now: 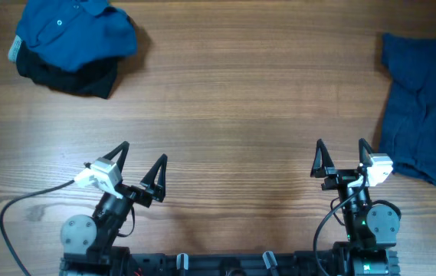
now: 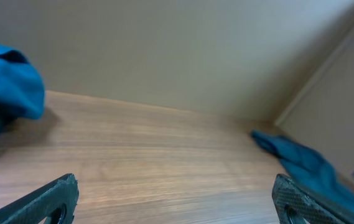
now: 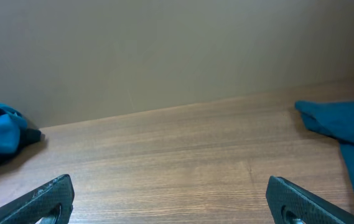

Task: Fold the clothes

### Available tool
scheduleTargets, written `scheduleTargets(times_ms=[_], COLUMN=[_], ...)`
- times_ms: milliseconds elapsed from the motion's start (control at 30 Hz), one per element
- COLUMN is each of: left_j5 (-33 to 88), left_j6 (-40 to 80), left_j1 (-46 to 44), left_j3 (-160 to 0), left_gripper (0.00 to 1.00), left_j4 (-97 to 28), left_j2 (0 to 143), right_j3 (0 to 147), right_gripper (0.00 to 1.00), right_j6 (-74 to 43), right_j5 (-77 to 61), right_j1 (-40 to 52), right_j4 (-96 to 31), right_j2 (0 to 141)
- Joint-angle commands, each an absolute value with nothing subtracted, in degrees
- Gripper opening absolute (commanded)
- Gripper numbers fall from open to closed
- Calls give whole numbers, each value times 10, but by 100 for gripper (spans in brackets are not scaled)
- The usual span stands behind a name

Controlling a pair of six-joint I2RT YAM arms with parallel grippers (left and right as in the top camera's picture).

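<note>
A medium-blue polo shirt [image 1: 72, 34] with collar and buttons lies bunched at the far left, on top of a black garment [image 1: 76, 78]. A darker dull-blue garment [image 1: 424, 107] lies spread and wrinkled at the right edge. My left gripper [image 1: 144, 151] is open near the front left, with nothing between its fingers. My right gripper [image 1: 342, 142] is open too, just left of the dull-blue garment and not touching it. The left wrist view shows the polo shirt [image 2: 9, 81] at left and the dull-blue garment [image 2: 307, 165] at right. In the right wrist view bare wood lies between the open fingers [image 3: 52, 196].
The wooden table [image 1: 240, 100] stretches between the two cloth piles. Both arm bases [image 1: 87, 234] stand at the front edge, and a black cable [image 1: 18, 207] loops at the front left. A plain wall [image 3: 164, 56] rises behind the table's far edge.
</note>
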State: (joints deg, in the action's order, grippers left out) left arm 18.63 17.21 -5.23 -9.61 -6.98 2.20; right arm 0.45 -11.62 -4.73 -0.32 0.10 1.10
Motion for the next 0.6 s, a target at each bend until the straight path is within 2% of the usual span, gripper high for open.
scheduleTargets(times_ms=[0, 267, 567], left_j5=[132, 44, 44], left_j6=[152, 148, 121], left_j1=[-46, -46, -10], left_j3=[-65, -47, -46], left_gripper=[100, 100, 100], left_j4=[-62, -47, -49], left_j2=[1, 1, 1], right_j3=[3, 3, 3], right_gripper=[100, 100, 100], right_j6=[-106, -107, -106], right_j5=[-56, -56, -56], right_j1=[-1, -1, -1], right_j4=[4, 4, 4], right_j2=[4, 4, 4])
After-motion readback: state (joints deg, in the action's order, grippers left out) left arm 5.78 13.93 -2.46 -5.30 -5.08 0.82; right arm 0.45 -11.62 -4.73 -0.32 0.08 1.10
